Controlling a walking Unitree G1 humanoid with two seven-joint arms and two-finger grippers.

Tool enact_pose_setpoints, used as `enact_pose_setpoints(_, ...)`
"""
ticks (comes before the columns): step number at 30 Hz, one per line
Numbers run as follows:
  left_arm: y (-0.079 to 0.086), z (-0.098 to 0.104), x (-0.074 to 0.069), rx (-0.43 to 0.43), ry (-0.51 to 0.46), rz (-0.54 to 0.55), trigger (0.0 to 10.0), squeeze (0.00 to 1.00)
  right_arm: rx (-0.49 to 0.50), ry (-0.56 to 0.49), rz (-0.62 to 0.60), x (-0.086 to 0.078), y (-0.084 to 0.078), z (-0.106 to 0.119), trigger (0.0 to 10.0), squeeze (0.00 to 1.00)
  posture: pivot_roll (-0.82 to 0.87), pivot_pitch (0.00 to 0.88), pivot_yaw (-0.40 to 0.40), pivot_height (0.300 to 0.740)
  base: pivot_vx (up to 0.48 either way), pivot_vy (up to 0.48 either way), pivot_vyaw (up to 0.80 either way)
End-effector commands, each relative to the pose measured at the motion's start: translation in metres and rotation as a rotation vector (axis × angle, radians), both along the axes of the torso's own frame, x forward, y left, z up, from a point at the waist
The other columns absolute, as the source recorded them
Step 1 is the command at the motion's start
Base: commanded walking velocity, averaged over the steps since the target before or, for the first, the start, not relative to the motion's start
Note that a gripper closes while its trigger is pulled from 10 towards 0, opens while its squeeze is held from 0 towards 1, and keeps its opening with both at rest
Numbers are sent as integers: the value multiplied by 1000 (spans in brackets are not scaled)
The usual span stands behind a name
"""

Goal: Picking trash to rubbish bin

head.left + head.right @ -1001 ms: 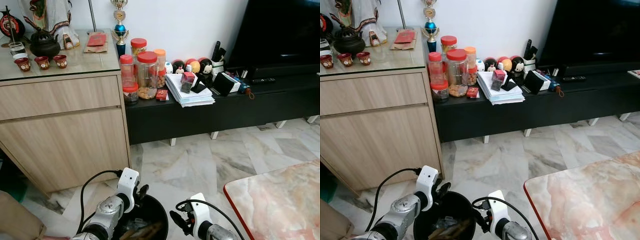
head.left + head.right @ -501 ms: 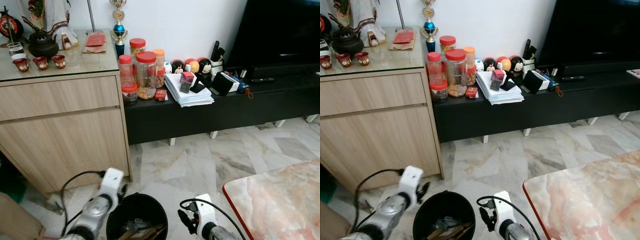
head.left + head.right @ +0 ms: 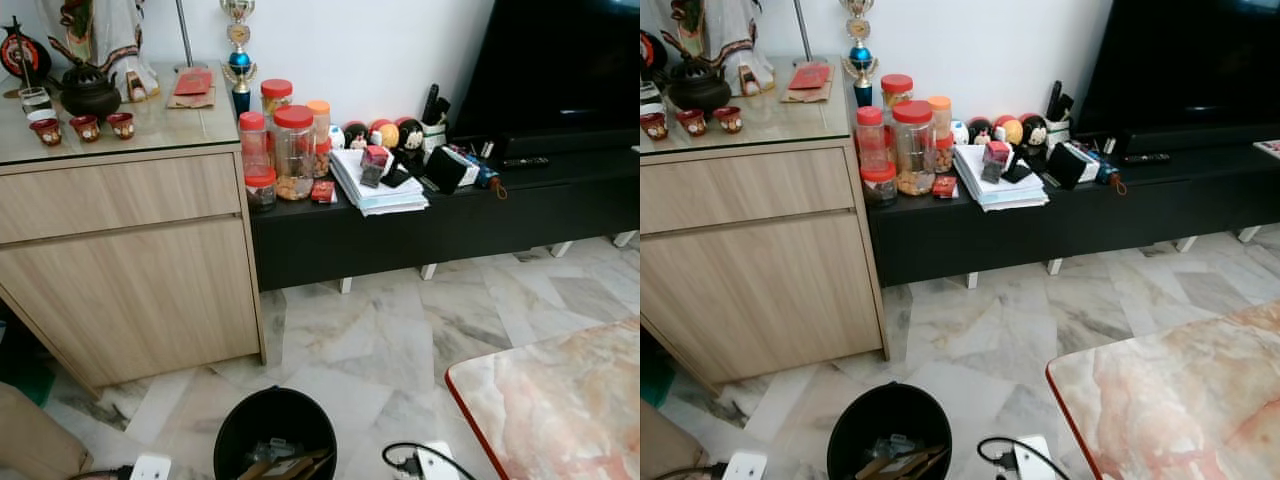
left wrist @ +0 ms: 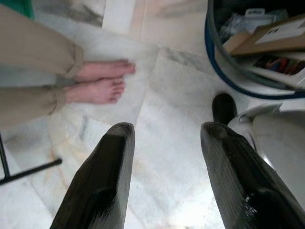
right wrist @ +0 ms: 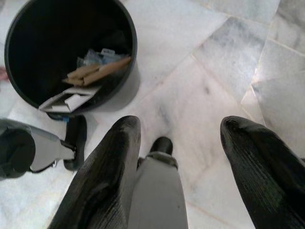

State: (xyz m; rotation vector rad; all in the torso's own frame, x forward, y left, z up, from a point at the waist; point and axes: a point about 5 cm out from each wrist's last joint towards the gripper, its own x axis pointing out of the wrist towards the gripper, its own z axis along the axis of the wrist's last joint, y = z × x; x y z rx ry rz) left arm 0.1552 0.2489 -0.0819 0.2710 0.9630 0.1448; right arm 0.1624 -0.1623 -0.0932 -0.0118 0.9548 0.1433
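At the far left, in the left wrist view, a person's bare feet (image 4: 102, 81) stand on the marble floor (image 3: 380, 340) near the left claw (image 4: 167, 157), whose two black fingers are spread apart with nothing between them; the dark rim of the rubbish bin (image 4: 228, 71) curves past just beyond. That closeness looks like the first hazard: a swing of this arm toward the bin could brush the feet. From the head, the wooden cabinet (image 3: 130, 270) with its glass top stands to the left, and the low black counter (image 3: 440, 225) runs to the right, carrying red-lidded jars (image 3: 292, 150) and a stack of papers (image 3: 375, 185). The black rubbish bin (image 3: 275, 440) sits on the floor in front of the cabinet, between the two arms and close to the robot, already holding cardboard scraps (image 5: 95, 71) and a clear wrapper. The right claw (image 5: 181, 157) hangs low over the floor with its fingers apart and empty, the bin near but off to one side of it, not beneath it. The second hazard, as I judge it, is the light, freestanding bin: a nudge from either arm or from the robot's foot could tip it and spill the trash. The red-edged marble table (image 3: 560, 400) crowds the right side and leaves little room to turn.
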Motion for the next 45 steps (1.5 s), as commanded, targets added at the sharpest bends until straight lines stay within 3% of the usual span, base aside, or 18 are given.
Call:
enact_pose_setpoints(1, -4, -1, 1, -5, 7, 13, 10000, 0, -7, -3, -7, 2, -1, 1, 10000, 0, 131, 0, -49, 740, 0, 0, 0)
enact_pose_setpoints(13, -9, 4, 17, -9, -27, 5, 10000, 0, -11, -2, -18, 4, -1, 1, 10000, 0, 129, 0, -57, 740, -95, 0, 0)
enact_pose_setpoints(45, -13, 4, 19, -13, -39, 8, 10000, 0, -14, -12, -38, 5, -1, 2, 10000, 0, 129, 12, -60, 740, -323, 0, 0)
